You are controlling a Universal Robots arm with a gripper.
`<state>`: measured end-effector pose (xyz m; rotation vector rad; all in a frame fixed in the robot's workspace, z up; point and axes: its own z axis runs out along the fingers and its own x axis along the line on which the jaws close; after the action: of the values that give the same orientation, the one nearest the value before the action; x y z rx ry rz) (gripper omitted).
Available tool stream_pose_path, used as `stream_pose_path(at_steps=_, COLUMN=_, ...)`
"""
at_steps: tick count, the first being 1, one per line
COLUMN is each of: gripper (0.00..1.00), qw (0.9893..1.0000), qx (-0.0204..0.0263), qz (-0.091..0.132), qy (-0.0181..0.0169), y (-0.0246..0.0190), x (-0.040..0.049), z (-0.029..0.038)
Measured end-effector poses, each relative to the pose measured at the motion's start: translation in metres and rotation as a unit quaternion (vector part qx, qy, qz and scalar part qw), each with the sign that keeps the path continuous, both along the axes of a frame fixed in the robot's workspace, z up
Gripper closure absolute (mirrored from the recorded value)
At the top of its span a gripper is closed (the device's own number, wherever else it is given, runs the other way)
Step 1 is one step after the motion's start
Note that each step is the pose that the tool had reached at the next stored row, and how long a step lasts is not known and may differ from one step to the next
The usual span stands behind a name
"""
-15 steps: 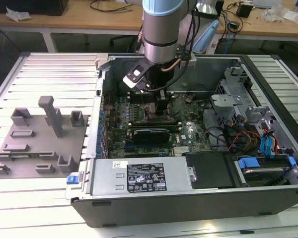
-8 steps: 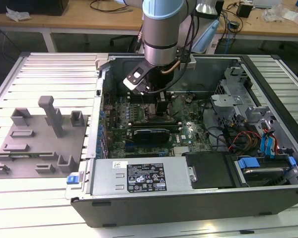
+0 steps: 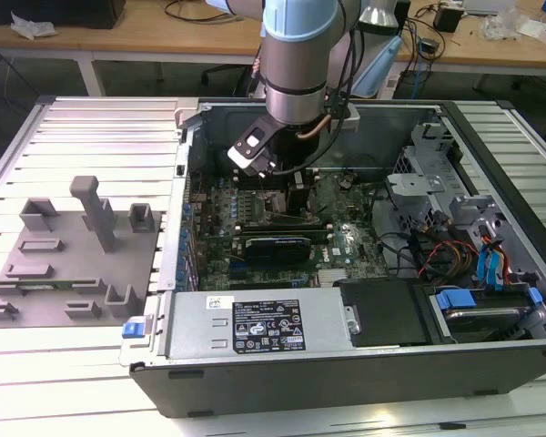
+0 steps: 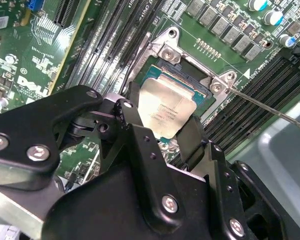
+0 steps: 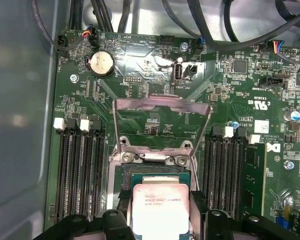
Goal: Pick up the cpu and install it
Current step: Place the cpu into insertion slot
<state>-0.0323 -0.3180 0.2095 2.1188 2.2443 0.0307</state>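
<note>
The cpu [image 4: 165,110], a pale silvery square chip with a thin dark rim, sits between the black fingers [image 4: 192,136] of my gripper [image 4: 162,122]. The gripper is shut on its two opposite edges. The chip [image 5: 160,212] hangs level and right over the open socket [image 5: 157,174] on the green motherboard; whether it touches the socket I cannot tell. Behind it the socket's metal load plate [image 5: 162,107] stands swung up. In the exterior view my gripper [image 3: 296,191] reaches down into the open computer case [image 3: 346,382] over the motherboard.
Black memory slots [image 5: 77,170] run along both sides of the socket. A thin metal lever [image 4: 270,107] crosses beside it. Cables [image 5: 210,20] hang over the board's far edge. A grey box with a white label [image 3: 264,323] lines the case front; a grey fixture [image 3: 68,255] lies outside.
</note>
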Motion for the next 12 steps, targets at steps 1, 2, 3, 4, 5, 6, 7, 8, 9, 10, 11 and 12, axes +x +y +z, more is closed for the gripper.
stream_pose_path(at_steps=1, gripper=0.46, qw=1.0000, qx=0.0000, qz=-0.002, qy=0.0000, y=0.0003, x=0.0000, z=-0.0003)
stream_pose_path(at_steps=2, gripper=0.46, qw=1.0000, qx=0.0001, qz=-0.003, qy=-0.0001, y=0.0017, x=0.0000, z=-0.0009)
stream_pose_path(at_steps=3, gripper=0.46, qw=1.0000, qx=0.0000, qz=-0.004, qy=-0.0001, y=0.0033, x=0.0000, z=-0.0013)
stream_pose_path(at_steps=4, gripper=0.46, qw=1.0000, qx=0.0001, qz=-0.004, qy=-0.0001, y=0.0040, x=0.0000, z=-0.0015)
stream_pose_path(at_steps=5, gripper=0.46, qw=1.0000, qx=0.0001, qz=-0.005, qy=-0.0001, y=0.0043, x=0.0000, z=-0.0019)
stream_pose_path(at_steps=6, gripper=0.46, qw=1.0000, qx=0.0001, qz=-0.008, qy=0.0000, y=0.0044, x=0.0001, z=-0.0028)
stream_pose_path(at_steps=7, gripper=0.46, qw=0.9999, qx=0.0001, qz=-0.014, qy=-0.0001, y=0.0045, x=0.0000, z=-0.0050)
stream_pose_path(at_steps=8, gripper=0.46, qw=0.9999, qx=0.0000, qz=-0.016, qy=0.0000, y=0.0046, x=0.0000, z=-0.0057)
stream_pose_path(at_steps=9, gripper=0.46, qw=0.9998, qx=0.0001, qz=-0.019, qy=0.0000, y=0.0047, x=0.0000, z=-0.0070)
stream_pose_path(at_steps=10, gripper=0.46, qw=0.9998, qx=0.0000, qz=-0.020, qy=0.0000, y=0.0047, x=0.0000, z=-0.0080)
stream_pose_path(at_steps=11, gripper=0.46, qw=0.9998, qx=0.0001, qz=-0.022, qy=0.0000, y=0.0048, x=0.0000, z=-0.0086)
stream_pose_path(at_steps=12, gripper=0.46, qw=0.9996, qx=0.0002, qz=-0.027, qy=-0.0001, y=0.0048, x=0.0000, z=-0.0098)
